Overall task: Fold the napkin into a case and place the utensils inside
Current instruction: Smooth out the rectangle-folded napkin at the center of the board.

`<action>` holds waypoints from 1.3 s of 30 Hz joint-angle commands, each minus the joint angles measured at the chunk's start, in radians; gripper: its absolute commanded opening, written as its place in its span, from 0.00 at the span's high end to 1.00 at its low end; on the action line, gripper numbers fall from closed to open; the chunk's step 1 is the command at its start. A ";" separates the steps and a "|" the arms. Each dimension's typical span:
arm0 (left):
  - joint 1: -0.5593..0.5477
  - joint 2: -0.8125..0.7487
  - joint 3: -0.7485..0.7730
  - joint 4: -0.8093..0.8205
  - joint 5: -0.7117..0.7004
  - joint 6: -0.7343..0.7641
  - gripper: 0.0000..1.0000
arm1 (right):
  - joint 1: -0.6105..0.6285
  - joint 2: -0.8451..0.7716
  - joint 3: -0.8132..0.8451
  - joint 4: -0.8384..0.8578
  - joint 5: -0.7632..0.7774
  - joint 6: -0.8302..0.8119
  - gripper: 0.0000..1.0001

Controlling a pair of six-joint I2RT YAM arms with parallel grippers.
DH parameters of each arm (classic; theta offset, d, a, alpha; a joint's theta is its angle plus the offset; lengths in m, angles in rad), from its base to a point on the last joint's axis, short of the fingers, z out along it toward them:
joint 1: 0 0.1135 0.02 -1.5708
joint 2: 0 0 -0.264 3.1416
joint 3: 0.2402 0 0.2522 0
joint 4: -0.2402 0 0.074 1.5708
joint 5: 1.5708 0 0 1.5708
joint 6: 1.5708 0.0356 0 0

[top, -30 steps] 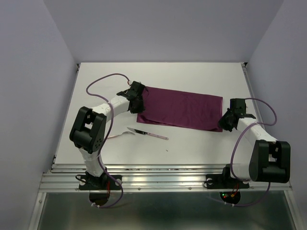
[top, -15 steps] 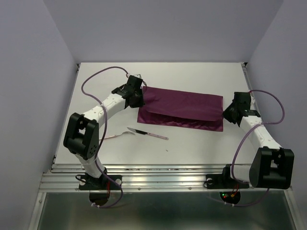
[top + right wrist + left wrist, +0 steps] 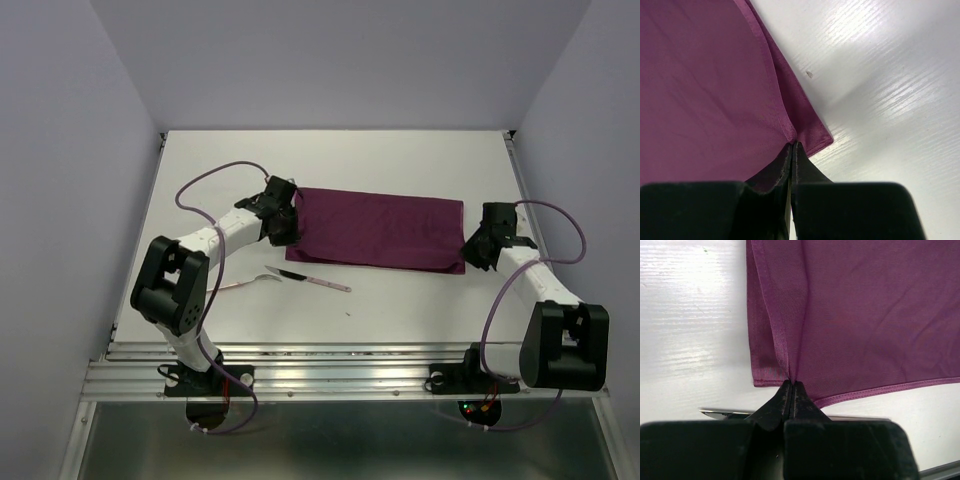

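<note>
We see the left gripper (image 3: 791, 385) with its jaws pressed together on the near hem of the napkin (image 3: 855, 315), just in from the cloth's left corner. A narrow pleat of burgundy fabric rises from the pinch and runs away from the fingertips. The right gripper (image 3: 792, 145) is likewise clamped on the napkin's near hem, and the right corner of the cloth pokes out just beside its jaws on the outer side.

From above, we find the napkin (image 3: 380, 228) lying as a long doubled strip on the white table (image 3: 400, 160), stretched between the left gripper (image 3: 288, 232) and the right gripper (image 3: 470, 255).

The two utensils lie on the table on the near side of the left jaws, apart from the cloth. They are the knife (image 3: 308, 279) and, just to its left, a second utensil (image 3: 250, 281) whose kind we cannot tell.
</note>
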 commanded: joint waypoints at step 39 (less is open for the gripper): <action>-0.001 0.554 0.798 0.020 0.191 0.026 0.71 | 0.216 0.597 0.647 0.148 -0.236 0.016 0.96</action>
